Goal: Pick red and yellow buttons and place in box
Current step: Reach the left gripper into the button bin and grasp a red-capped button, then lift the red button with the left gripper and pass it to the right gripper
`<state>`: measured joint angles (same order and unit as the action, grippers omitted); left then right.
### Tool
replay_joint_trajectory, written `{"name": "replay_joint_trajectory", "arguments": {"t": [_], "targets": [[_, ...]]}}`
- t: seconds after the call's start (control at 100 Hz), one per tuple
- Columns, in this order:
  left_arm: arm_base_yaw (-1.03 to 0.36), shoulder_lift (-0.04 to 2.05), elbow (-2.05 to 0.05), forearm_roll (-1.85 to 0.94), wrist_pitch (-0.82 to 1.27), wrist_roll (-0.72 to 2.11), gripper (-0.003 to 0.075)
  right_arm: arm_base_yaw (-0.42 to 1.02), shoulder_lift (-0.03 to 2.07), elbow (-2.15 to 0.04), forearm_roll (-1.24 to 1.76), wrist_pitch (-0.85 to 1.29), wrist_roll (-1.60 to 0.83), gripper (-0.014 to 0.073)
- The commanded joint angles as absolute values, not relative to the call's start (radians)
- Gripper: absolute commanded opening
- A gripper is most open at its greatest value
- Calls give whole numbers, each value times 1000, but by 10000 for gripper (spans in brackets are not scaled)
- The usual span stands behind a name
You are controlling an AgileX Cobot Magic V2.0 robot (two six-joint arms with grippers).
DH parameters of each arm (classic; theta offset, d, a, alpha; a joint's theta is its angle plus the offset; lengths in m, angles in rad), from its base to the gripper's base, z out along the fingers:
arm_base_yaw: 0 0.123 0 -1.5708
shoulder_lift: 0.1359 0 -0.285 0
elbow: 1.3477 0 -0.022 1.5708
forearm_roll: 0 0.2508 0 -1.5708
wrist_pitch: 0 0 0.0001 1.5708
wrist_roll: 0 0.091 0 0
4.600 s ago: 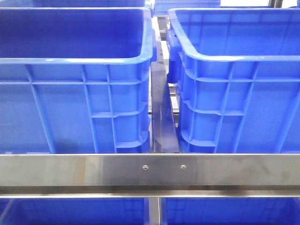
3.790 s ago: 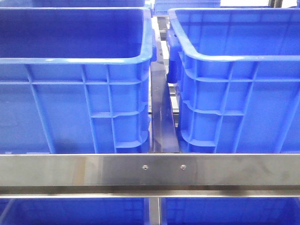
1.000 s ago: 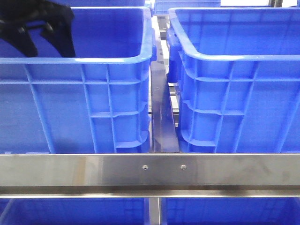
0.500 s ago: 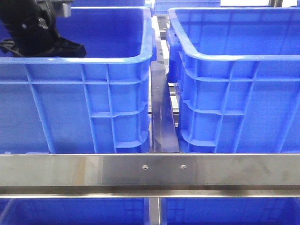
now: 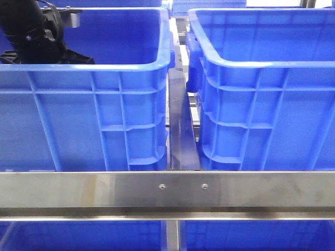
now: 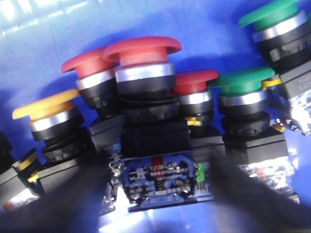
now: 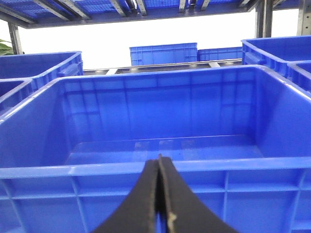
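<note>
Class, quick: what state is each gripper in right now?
Left gripper: open around a red button, not gripping.
Right gripper: shut, empty.

Front camera faces crates (image 5: 104,104); left wrist camera looks closely inside one.

Steel rail (image 5: 167,191) fronts blue crates (image 5: 84,104).

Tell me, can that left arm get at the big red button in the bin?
Probably yes. The left gripper is down inside the left crate, its blurred fingers either side of the big red button. Neighbouring buttons crowd close, though.
</note>
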<state>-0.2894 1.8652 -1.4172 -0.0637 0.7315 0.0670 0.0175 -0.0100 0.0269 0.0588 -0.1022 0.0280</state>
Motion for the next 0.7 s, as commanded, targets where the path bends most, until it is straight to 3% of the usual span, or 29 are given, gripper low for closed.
{"name": "replay_joint_trajectory", "arguments": {"t": [0.0, 0.09, 0.38, 0.69], "targets": [[-287, 1819, -1449, -66, 691, 56, 97, 16, -35, 8, 49, -187, 27, -68], [-287, 1816, -1449, -66, 691, 56, -20, 16, -35, 8, 49, -187, 27, -68], [-321, 1685, -1449, -66, 706, 66, -19, 16, -35, 8, 49, -187, 27, -68], [-502, 1441, -1449, -66, 751, 66, -19, 15, -35, 8, 49, -188, 27, -68]]}}
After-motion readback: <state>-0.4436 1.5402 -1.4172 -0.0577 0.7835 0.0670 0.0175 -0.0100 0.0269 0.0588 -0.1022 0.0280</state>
